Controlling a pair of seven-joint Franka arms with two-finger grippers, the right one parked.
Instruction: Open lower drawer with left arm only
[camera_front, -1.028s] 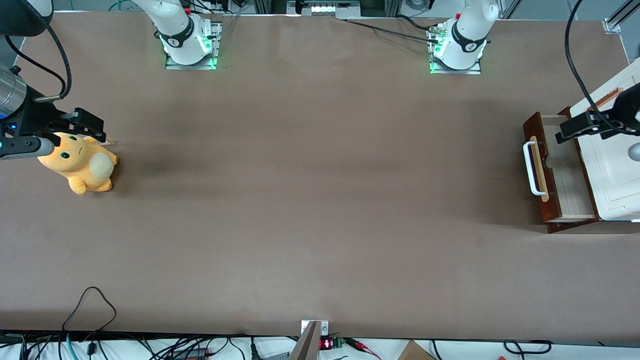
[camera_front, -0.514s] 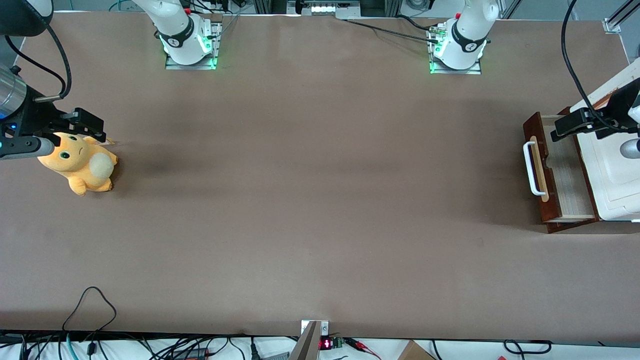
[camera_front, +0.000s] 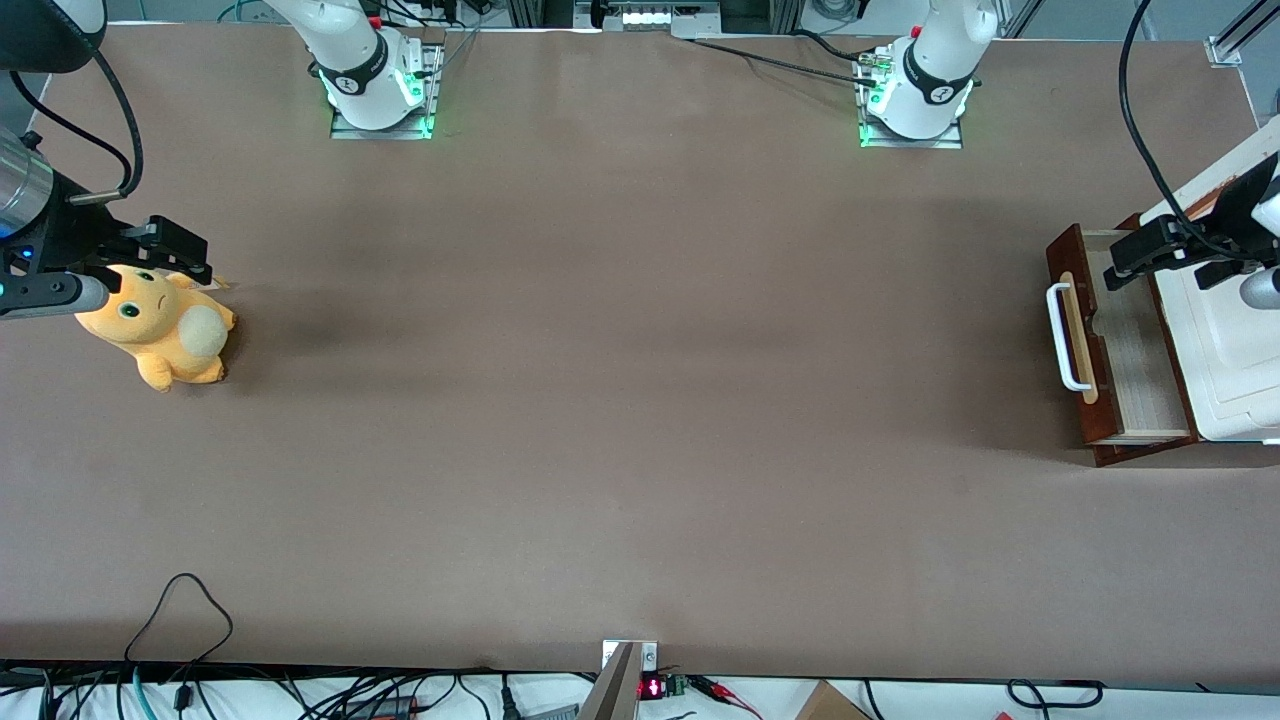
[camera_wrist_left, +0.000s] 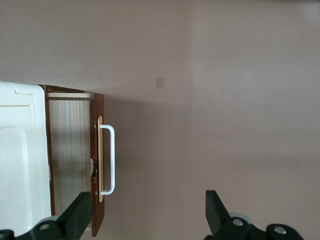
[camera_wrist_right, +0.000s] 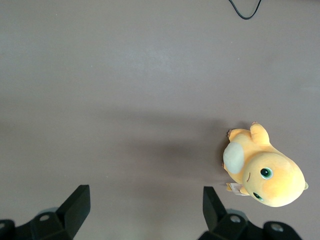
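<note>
The lower drawer (camera_front: 1110, 400) stands pulled out of the white cabinet (camera_front: 1225, 350) at the working arm's end of the table, its pale wood inside showing. Its dark red-brown front (camera_wrist_left: 95, 200) carries a white loop handle (camera_front: 1057, 335) (camera_wrist_left: 111, 160). The left arm's gripper (camera_front: 1120, 262) (camera_wrist_left: 149, 210) hovers above the drawer's corner farthest from the front camera, open, with nothing between its fingers (camera_wrist_left: 80, 215). It touches neither the handle nor the drawer front. The left arm's white wrist (camera_front: 1262, 288) hangs over the cabinet top.
An orange plush toy (camera_front: 160, 330) (camera_wrist_right: 265, 172) lies toward the parked arm's end of the table. A thin copper-brown bar (camera_front: 1215, 195) shows on the cabinet. A black cable loop (camera_front: 180, 610) lies near the table's front edge.
The gripper has hardly moved above the open drawer. The drawer has not moved.
</note>
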